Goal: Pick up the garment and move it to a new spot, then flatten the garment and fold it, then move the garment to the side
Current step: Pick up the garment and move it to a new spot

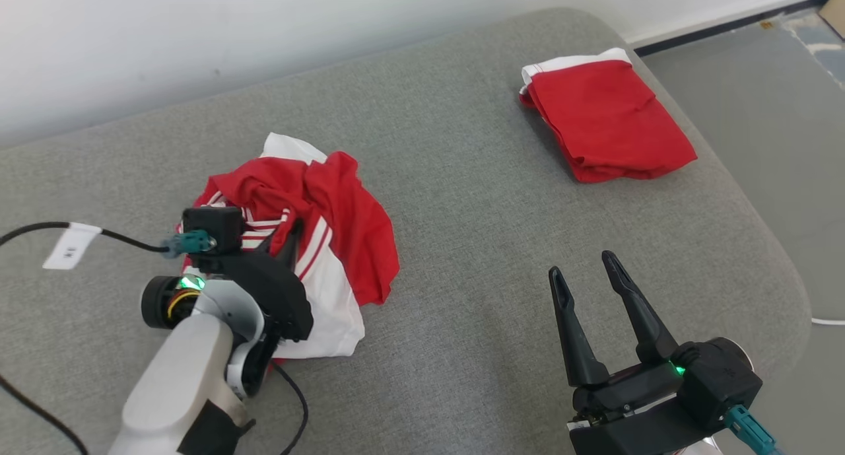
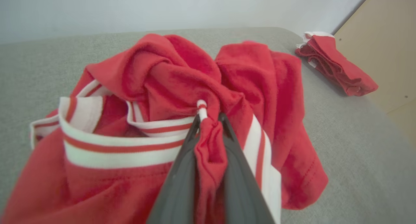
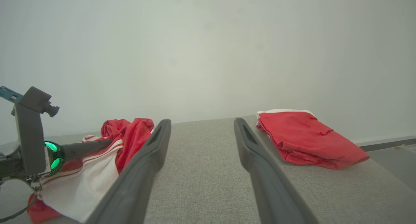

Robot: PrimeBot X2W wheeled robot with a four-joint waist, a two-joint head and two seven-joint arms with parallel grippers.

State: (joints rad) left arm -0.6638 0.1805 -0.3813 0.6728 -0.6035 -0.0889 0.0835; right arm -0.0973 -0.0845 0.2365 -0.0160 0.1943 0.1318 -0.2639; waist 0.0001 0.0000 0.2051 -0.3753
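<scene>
Red jersey garment (image 1: 343, 224) with white panels and red-and-white striped ribbed trim lies crumpled in a heap on the left part of the grey fabric-covered surface (image 1: 475, 230). Near the heap's middle the left end effector (image 2: 209, 117) pinches a bunched red fold with a striped edge. Over the surface's near right, the right end effector (image 1: 581, 265) is spread wide and holds nothing, well apart from the folded red-and-white cloth (image 1: 607, 118) at the far right.
</scene>
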